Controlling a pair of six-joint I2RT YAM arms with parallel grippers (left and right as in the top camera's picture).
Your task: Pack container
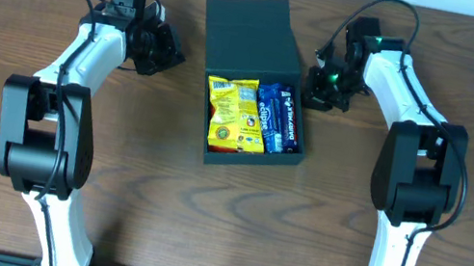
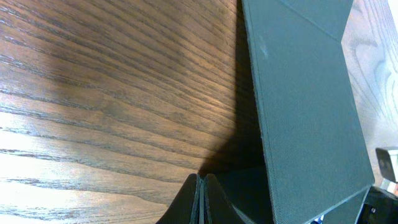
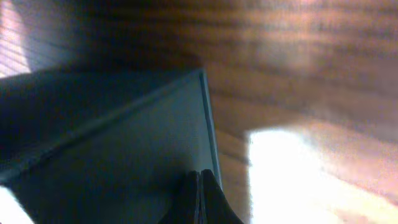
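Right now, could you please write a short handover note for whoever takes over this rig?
Grippers: the left gripper is shut and empty, beside the left edge of the lid; the right gripper is shut and empty, at the right side of the container, near the hinge.
Things: the container sits mid-table, lid open.
Done: a yellow snack packet and blue packets lie inside.
Left: probably only closing the lid; no loose snacks in view.

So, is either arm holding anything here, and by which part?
Nothing is held. The left gripper and the right gripper are both shut on nothing, one on each side of the open container.
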